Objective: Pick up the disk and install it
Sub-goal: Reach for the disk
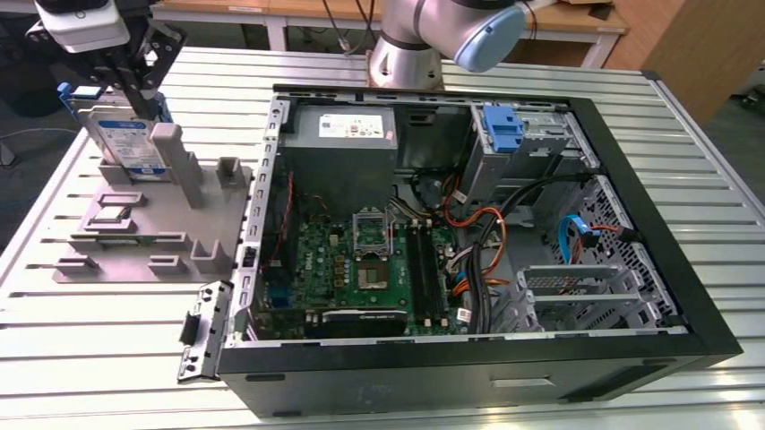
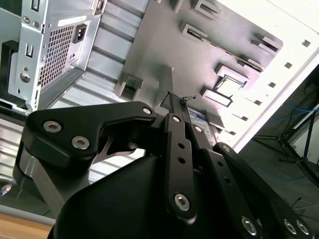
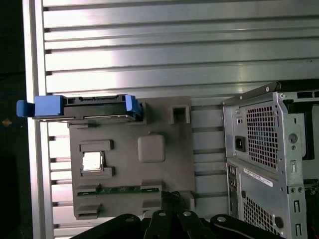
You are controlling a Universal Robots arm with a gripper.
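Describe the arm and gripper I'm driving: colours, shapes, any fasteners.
In the exterior view the arm is a silver-grey metal tube with a rounded pale-blue joint cap. A whitish boxy module sits at its wrist. In the second wrist view the gripper is matte black, made of flat linkage bars and rounded plates pinned with silver hex-socket bolts.

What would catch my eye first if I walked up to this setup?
Most likely the big open computer case, its green circuit board bared, across the middle and the exterior view's right. Then the disk with its bright blue bracket, standing on edge in a grey holder tray at the exterior view's left, with the arm's black gripper up over that tray.
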